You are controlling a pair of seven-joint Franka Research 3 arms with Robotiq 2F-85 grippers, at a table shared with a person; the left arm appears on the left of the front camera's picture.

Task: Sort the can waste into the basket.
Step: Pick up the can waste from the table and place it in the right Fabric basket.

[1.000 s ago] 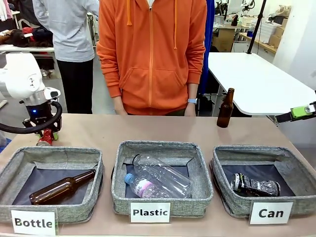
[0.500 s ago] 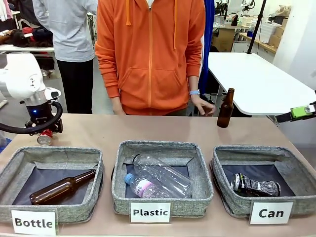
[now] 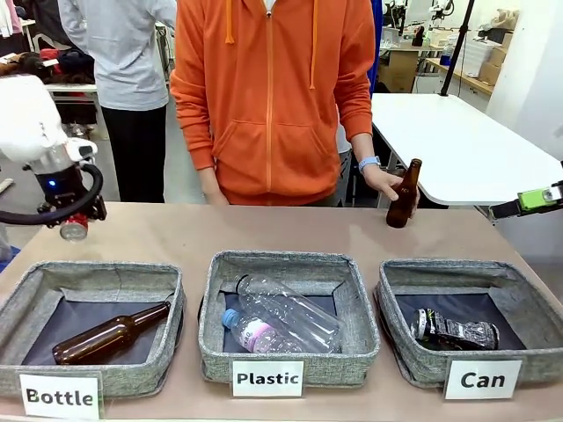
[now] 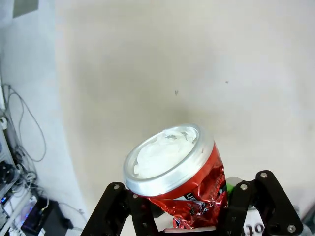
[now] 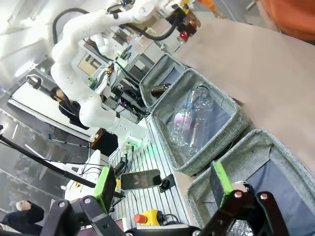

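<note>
At the far edge of the table, right of centre, an upright brown glass bottle (image 3: 402, 193) stands with a person's hand (image 3: 381, 180) touching its side. That person wears an orange zipped hoodie (image 3: 273, 97). A second person in a grey top (image 3: 119, 53) stands further back on the left. Nothing lies on the bare strip of table between the far edge and the three baskets along the near edge.

The table (image 3: 264, 229) has a plain beige matt top. Behind it on the right is a white rounded table (image 3: 457, 141), with shelves, boxes and workshop clutter beyond.

The left gripper (image 3: 72, 220) (image 4: 187, 206) is over the far left corner of the table. Its fingers are clamped on the sides of the crushed red metal can (image 3: 75, 230) (image 4: 172, 167), whose silver end faces the wrist camera.

The right gripper (image 3: 532, 200) (image 5: 162, 184) sits off the table's right edge, its green pads (image 5: 219, 184) spread wide with nothing between them.

At the near left corner, the grey fabric basket labelled "Bottle" (image 3: 97, 271) holds one brown glass bottle lying on its side (image 3: 110, 334). The middle grey basket labelled "Plastic" (image 3: 281, 259) holds clear plastic bottles (image 3: 286, 316). At the near right corner, the grey fabric basket labelled "Can" (image 3: 457, 268) has a dark lining. On that lining lies the crushed black and silver can (image 3: 453, 330).
</note>
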